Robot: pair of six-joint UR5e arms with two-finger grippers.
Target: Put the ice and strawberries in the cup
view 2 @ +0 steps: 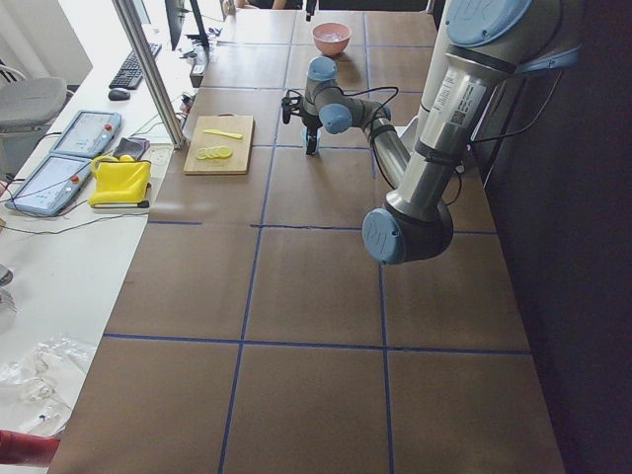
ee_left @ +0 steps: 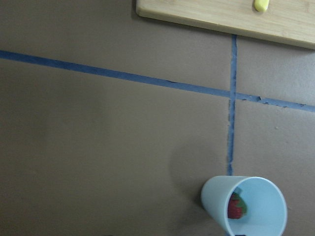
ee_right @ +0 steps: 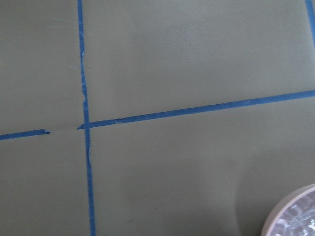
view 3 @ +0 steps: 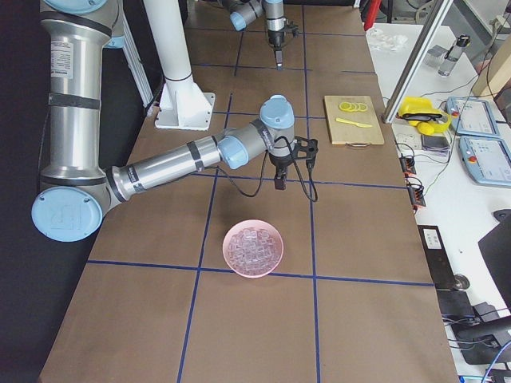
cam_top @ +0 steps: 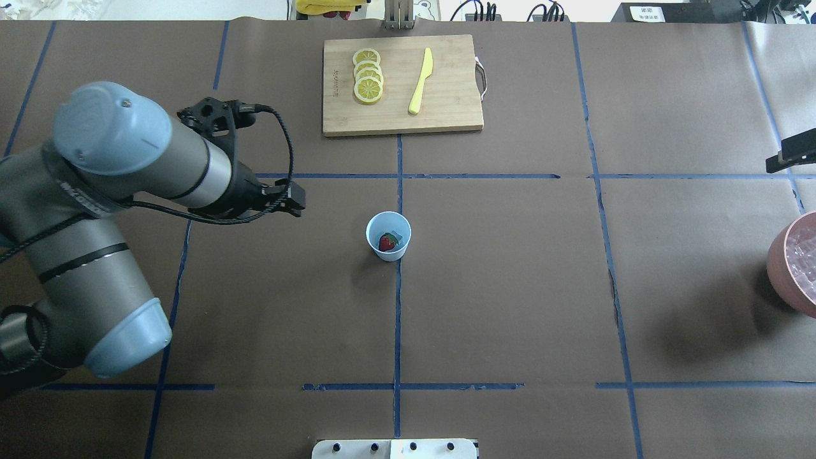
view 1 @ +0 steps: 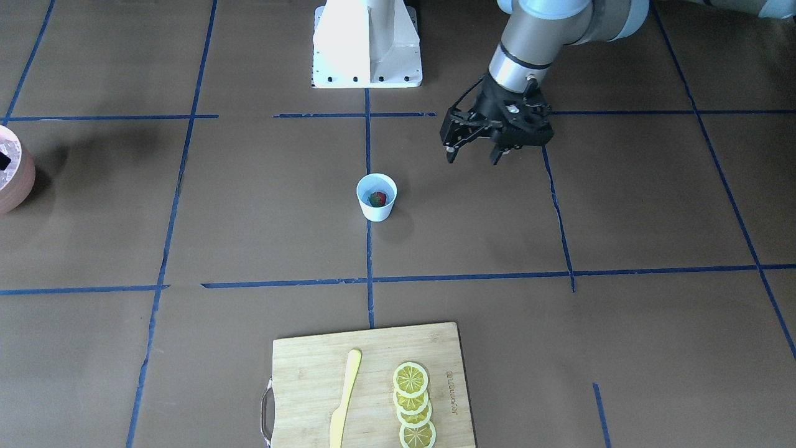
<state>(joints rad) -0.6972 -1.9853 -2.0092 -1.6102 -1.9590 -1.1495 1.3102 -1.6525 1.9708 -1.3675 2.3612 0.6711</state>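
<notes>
Your bench (cam_top: 510,287) is brown paper gridded with blue tape (cam_top: 398,319). A white side table (view 2: 69,286) with tablets runs along the edge opposite the robot. Lettering on the cutting board (view 1: 305,373) there is too small to read. The cup (view 1: 376,211) stands mid-bench with the strawberry (view 1: 377,199) inside. Ice (view 3: 254,247) fills the bowl (view 3: 227,247) near the right end. The left gripper (view 1: 472,160) hangs spread near the cup. The right gripper (view 3: 278,182) is open and empty.
</notes>
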